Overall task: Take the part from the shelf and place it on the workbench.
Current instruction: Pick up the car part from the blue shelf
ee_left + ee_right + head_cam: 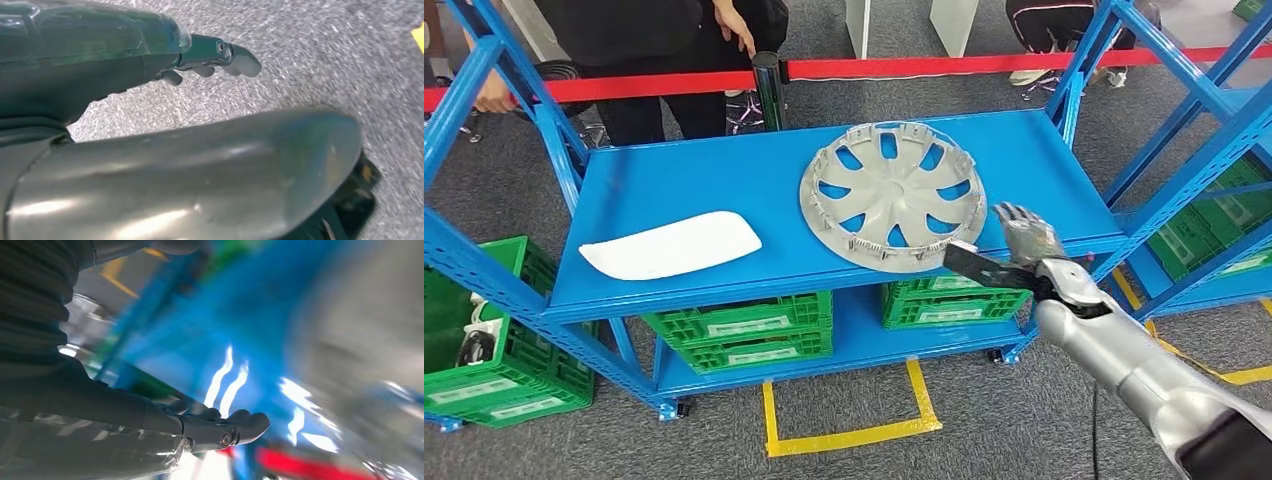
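A grey wheel cover (892, 194) lies flat on the blue shelf (704, 185), right of its middle. A white curved panel (672, 245) lies at the shelf's front left. My right hand (1022, 236) hovers at the shelf's front edge, just right of the wheel cover, fingers spread and holding nothing. The right wrist view is blurred: the right hand's fingers (230, 427) stretch over the blue shelf with the grey cover (360, 330) beyond. My left hand (215, 57) hangs over the grey floor, its fingers apart and holding nothing.
Green crates (739, 330) fill the lower shelf and the side racks. Blue uprights (1184, 170) stand close on the right. A red barrier tape (924, 68) runs behind the shelf, with people standing beyond it. Yellow tape (854, 435) marks the floor.
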`<action>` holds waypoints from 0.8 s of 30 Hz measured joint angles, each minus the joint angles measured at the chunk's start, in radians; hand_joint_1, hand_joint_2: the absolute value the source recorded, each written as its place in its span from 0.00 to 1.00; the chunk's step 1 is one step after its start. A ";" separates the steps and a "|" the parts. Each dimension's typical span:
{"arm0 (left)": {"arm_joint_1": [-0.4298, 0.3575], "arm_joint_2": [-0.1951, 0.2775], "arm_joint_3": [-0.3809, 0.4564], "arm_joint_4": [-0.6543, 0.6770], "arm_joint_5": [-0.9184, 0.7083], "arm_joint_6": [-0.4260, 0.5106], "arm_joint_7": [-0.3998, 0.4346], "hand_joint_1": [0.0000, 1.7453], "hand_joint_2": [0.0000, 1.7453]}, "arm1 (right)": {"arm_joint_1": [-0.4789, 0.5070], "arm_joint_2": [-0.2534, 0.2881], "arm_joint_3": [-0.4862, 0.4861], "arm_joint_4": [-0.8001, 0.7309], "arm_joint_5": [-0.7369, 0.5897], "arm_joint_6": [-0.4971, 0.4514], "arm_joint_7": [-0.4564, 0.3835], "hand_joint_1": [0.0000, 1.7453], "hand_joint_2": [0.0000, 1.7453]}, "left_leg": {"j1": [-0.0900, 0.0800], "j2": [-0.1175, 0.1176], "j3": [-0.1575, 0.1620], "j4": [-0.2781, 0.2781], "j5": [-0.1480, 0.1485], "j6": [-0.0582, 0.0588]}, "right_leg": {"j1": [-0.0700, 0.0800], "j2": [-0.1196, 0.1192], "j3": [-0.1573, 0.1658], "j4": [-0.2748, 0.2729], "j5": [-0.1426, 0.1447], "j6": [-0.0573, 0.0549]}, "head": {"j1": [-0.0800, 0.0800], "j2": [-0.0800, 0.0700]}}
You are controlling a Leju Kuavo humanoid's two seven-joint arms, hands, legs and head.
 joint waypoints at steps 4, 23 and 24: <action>0.014 0.011 0.000 0.003 0.011 0.007 -0.011 0.00 0.00 | 0.074 -0.080 -0.028 0.030 -0.037 -0.009 0.017 0.00 1.00 | 0.000 0.002 0.000 0.000 -0.001 0.001 | 0.000 0.000 0.000 -0.001 -0.001 0.001 | 0.001 0.000; 0.021 0.023 0.000 0.004 -0.006 0.007 -0.006 0.00 0.00 | 0.148 -0.119 -0.240 -0.053 -0.155 -0.375 -0.063 0.00 1.00 | -0.003 0.071 0.004 -0.004 -0.004 0.004 | 0.002 0.040 -0.003 0.002 0.005 0.000 | 0.000 0.000; 0.020 0.023 0.000 0.004 -0.010 0.005 -0.005 0.00 0.00 | 0.132 -0.113 -0.251 -0.077 -0.133 -0.356 -0.054 0.00 1.00 | -0.003 0.076 0.004 -0.005 -0.004 0.004 | 0.002 0.044 -0.004 0.002 0.006 0.000 | 0.001 0.000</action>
